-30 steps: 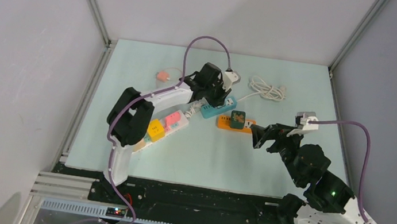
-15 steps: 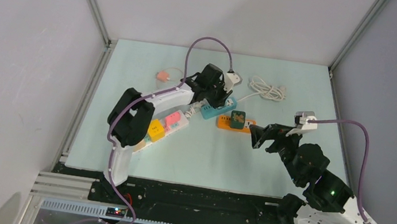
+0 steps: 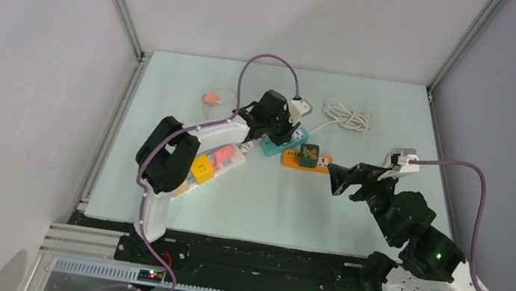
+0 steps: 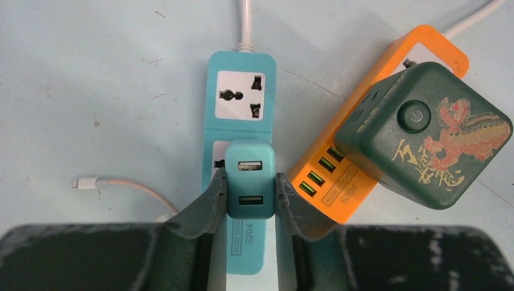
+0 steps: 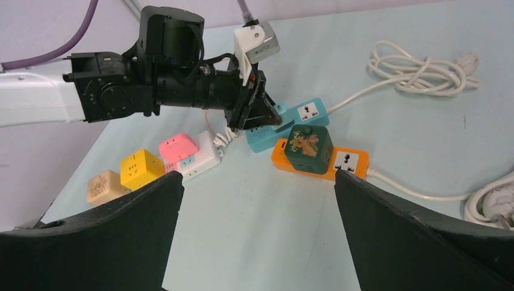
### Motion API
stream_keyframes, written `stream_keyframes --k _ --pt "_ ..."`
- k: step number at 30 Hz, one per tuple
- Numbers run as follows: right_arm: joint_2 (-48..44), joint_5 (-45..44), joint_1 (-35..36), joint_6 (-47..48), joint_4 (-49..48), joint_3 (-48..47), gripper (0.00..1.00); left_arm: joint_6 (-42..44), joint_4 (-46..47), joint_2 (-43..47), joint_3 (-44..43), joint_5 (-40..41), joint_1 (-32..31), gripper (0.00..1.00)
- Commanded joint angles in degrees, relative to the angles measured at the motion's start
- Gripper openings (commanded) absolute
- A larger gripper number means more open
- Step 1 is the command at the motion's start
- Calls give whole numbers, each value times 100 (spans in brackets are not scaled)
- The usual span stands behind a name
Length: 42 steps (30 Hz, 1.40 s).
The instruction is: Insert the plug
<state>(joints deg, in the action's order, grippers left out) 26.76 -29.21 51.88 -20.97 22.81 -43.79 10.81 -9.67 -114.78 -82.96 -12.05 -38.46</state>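
Observation:
The plug (image 4: 250,179) is a small teal block with two USB ports on its top face. My left gripper (image 4: 250,194) is shut on it, one finger on each side. It sits over the second socket of the teal power strip (image 4: 240,97), and its pins are hidden beneath it. The strip's far socket is bare. From above, the left gripper (image 3: 281,127) is over the teal strip (image 3: 295,137). My right gripper (image 3: 337,178) hangs open and holds nothing, just right of the orange strip (image 3: 291,159).
A dark green cube adapter (image 4: 424,133) sits on the orange strip (image 4: 433,43), near the teal one. A white strip (image 5: 203,159) carries pink (image 5: 177,147), yellow (image 5: 141,168) and beige (image 5: 104,185) cubes. A coiled white cable (image 3: 348,115) lies at the back.
The left gripper has shifted slightly toward the near side with the plug in it. The right arm has drifted a little to the right, still open.

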Motion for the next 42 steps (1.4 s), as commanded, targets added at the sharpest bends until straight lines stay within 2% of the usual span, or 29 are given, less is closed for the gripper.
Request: stream_keyframes --k 1,8,15,22,34,36,38,39,40,41,42 --pt "-81 -38 -25 -94 42 -24 99 -265 -344 163 562 225 -37 0" --pt "-93 -51 -20 -87 49 -24 99 -316 23 449 1178 401 -40 0" --pt "-46 -23 -26 -108 26 -23 99 -104 30 456 1270 321 -60 0" --pt "-70 -28 -26 -93 27 -24 99 180 -111 65 1046 395 -71 0" --pt "-77 -60 -23 -132 49 -24 99 16 -500 -35 854 487 -93 0" --pt "-89 -61 -22 -124 37 -20 99 -7 -501 -6 889 515 -93 5" --pt "-81 -59 -34 -109 10 -24 99 -16 -497 31 926 582 -86 22" --pt "-61 -52 -36 -100 -6 -24 99 -8 -487 78 933 603 -84 38" --pt "-30 -37 -35 -80 -62 -24 99 0 -484 136 938 609 -88 44" --pt "-13 -20 -40 -68 -90 -24 99 35 -483 169 934 608 -86 54" --pt "40 -13 -43 -72 -114 -40 99 62 -474 240 923 590 -89 60"
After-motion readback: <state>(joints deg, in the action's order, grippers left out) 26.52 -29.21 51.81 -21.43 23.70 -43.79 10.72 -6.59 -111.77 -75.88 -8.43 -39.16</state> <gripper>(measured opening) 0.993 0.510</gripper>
